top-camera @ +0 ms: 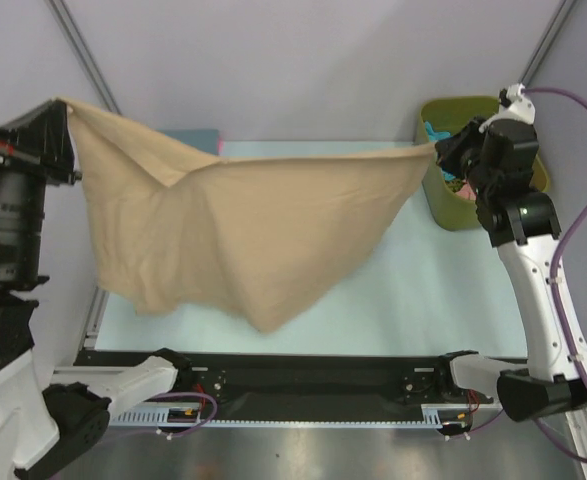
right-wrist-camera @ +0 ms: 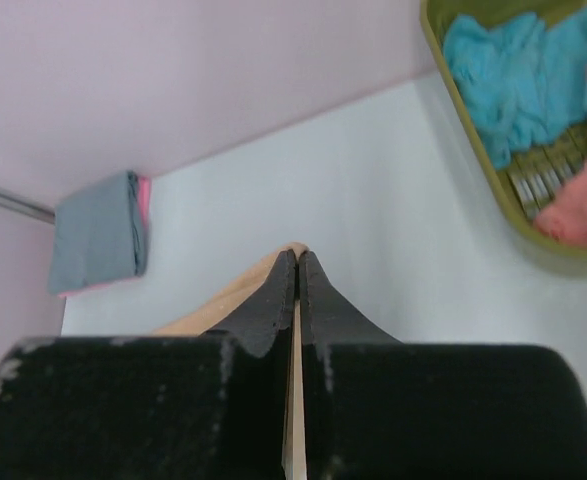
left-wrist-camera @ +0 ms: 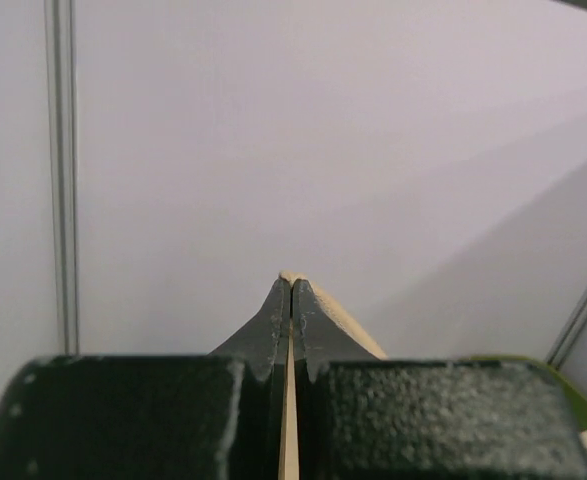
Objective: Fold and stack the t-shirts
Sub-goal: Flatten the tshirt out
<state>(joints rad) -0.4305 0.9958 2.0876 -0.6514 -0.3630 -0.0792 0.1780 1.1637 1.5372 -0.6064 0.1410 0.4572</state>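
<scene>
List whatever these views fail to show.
- Folded stack: top view, mostly behind the tan shirt.
- Bin contents: top view, covered by the right arm; right wrist view, cut by the frame edge.
- Shirt's neck and sleeves: wrist views show only a sliver in the left hand and right hand.

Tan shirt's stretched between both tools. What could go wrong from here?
Left tool and right tool each pinch only a thin edge of the tan shirt; more tension may pull a corner free. Its low point nears the front edge of the table and might drape off when lowered. The right tool could bump the nearby green bin.
</scene>
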